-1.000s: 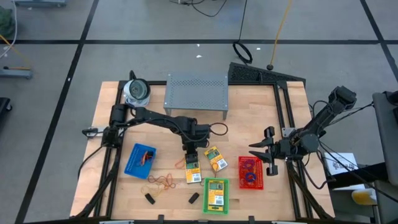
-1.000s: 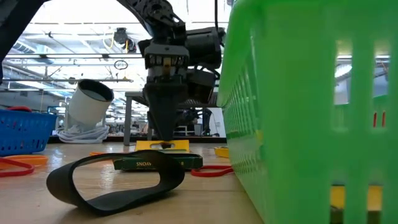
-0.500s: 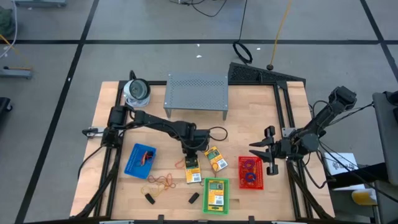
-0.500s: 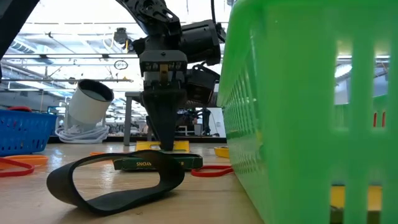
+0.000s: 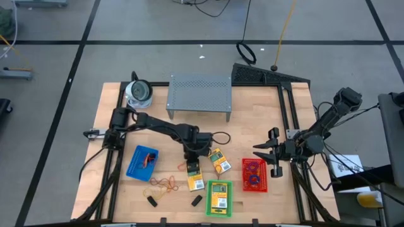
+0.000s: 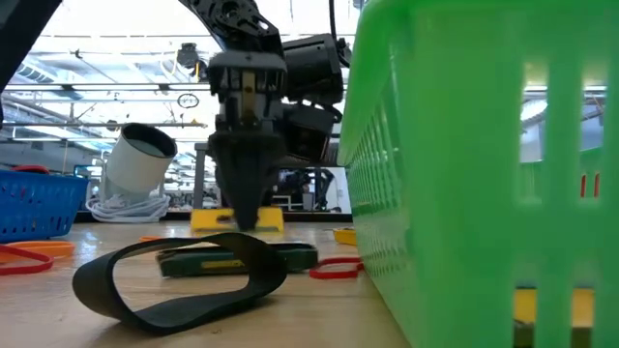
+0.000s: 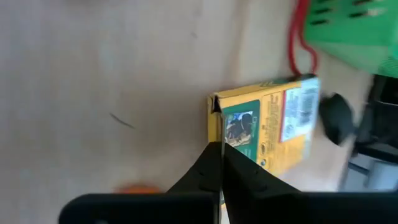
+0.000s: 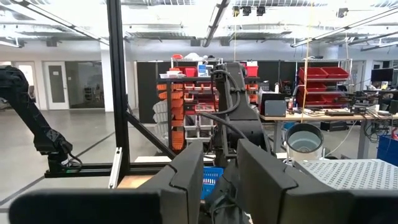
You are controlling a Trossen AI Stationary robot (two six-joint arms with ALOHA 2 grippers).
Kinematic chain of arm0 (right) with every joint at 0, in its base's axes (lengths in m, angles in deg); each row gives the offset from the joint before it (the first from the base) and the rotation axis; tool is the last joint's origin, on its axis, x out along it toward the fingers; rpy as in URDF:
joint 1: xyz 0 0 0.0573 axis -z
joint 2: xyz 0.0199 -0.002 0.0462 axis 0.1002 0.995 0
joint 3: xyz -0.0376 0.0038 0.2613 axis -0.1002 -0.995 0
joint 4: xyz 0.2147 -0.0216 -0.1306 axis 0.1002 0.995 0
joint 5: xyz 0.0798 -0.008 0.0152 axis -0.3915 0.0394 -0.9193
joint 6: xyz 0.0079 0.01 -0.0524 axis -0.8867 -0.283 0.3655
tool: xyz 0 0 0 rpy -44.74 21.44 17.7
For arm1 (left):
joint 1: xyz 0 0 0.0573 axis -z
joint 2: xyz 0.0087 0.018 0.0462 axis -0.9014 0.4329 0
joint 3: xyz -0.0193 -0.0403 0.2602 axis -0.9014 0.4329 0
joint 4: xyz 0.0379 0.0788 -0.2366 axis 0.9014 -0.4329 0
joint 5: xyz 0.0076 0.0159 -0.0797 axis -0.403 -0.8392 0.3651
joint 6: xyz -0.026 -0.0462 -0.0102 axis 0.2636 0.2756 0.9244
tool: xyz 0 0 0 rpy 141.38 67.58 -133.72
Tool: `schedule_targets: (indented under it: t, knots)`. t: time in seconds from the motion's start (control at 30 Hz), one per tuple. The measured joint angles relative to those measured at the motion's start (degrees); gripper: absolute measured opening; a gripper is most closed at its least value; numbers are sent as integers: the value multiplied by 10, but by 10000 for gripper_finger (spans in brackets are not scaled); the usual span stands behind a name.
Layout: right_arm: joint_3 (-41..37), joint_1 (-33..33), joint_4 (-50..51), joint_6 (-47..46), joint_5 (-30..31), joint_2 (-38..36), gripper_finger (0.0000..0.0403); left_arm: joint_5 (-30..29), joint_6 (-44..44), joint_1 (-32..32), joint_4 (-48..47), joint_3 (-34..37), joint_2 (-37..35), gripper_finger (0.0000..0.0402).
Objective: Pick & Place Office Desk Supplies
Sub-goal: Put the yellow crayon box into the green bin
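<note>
Crayon box (image 7: 268, 127) edge pinched by the downward-pointing left gripper (image 7: 219, 163); right gripper (image 5: 267, 156) hovers half-open.

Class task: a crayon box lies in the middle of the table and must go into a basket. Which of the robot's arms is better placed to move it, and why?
Left. The left gripper is shut, down at the end of the crayon box. The right gripper hangs off to the side, past the red basket, holding nothing.
</note>
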State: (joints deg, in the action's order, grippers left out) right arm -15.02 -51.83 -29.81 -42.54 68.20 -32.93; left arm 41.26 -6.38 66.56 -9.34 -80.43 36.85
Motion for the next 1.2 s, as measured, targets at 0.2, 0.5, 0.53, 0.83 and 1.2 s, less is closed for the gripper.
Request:
schedule_targets:
  t: [0.2,0.5,0.53,0.83,1.2]
  knots:
    - [0,0,12,-10,0,1,89,28,1,-9,1,0,-54,3]
    - [0,0,17,-15,1,1,89,78,40,-19,59,0,-167,2]
    - [0,0,18,-15,1,1,89,88,49,-18,69,0,-177,2]
    - [0,0,17,-13,2,1,89,125,120,16,163,-1,-202,1]
    - [0,0,17,-16,2,1,89,191,159,42,239,-84,-79,1]
